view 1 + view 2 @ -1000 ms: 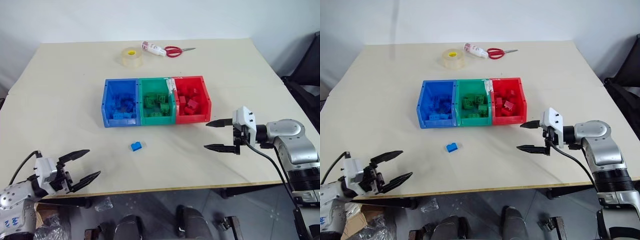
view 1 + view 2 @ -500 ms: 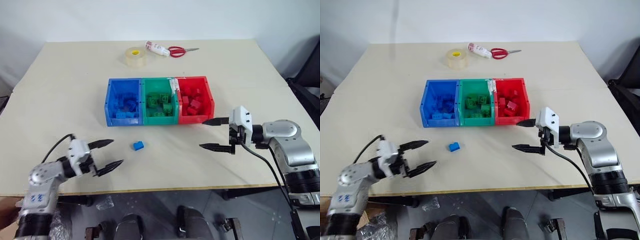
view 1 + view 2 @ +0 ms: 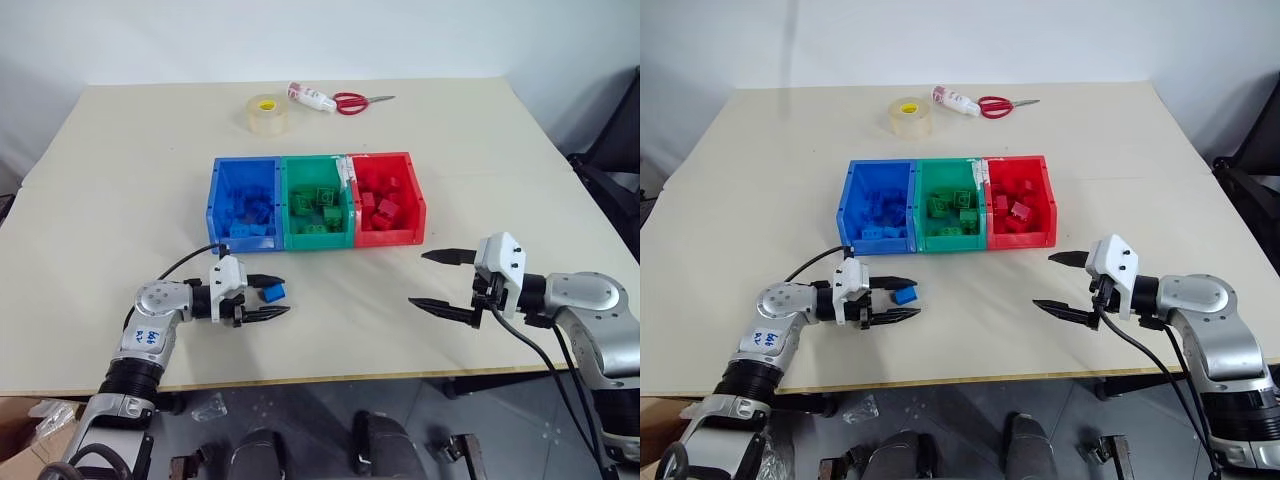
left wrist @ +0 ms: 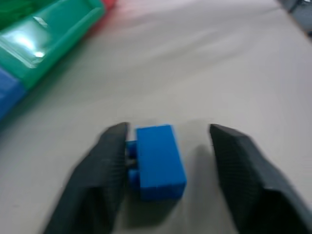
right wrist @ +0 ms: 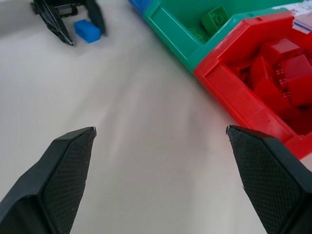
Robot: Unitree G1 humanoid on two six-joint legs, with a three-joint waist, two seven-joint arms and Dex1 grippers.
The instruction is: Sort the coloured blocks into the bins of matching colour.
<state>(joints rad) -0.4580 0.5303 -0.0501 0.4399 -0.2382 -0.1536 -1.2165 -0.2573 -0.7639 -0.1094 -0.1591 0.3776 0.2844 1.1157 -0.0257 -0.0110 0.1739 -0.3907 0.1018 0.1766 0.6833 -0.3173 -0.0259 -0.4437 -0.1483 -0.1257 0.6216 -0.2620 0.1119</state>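
— That blue block (image 3: 273, 292) looks like hard, smooth plastic, light as anything. How should it be picked up?

— I'd say by the two long flat sides; the studded face would probably slip. It lies on the surface (image 3: 120, 180) just in front of the blue bin (image 3: 241, 205), between the jaws of the left gripper (image 4: 165, 165). One finger touches its studs, the other stands clear, so nothing is clamped.

— And its look?

— Small, bright blue, box-shaped, lying on its side with studs facing sideways. The bins already hold matching bricks.

— The other arm?

— The right gripper (image 3: 432, 279) hovers near the red bin (image 3: 388, 200), jaws spread wide, empty.
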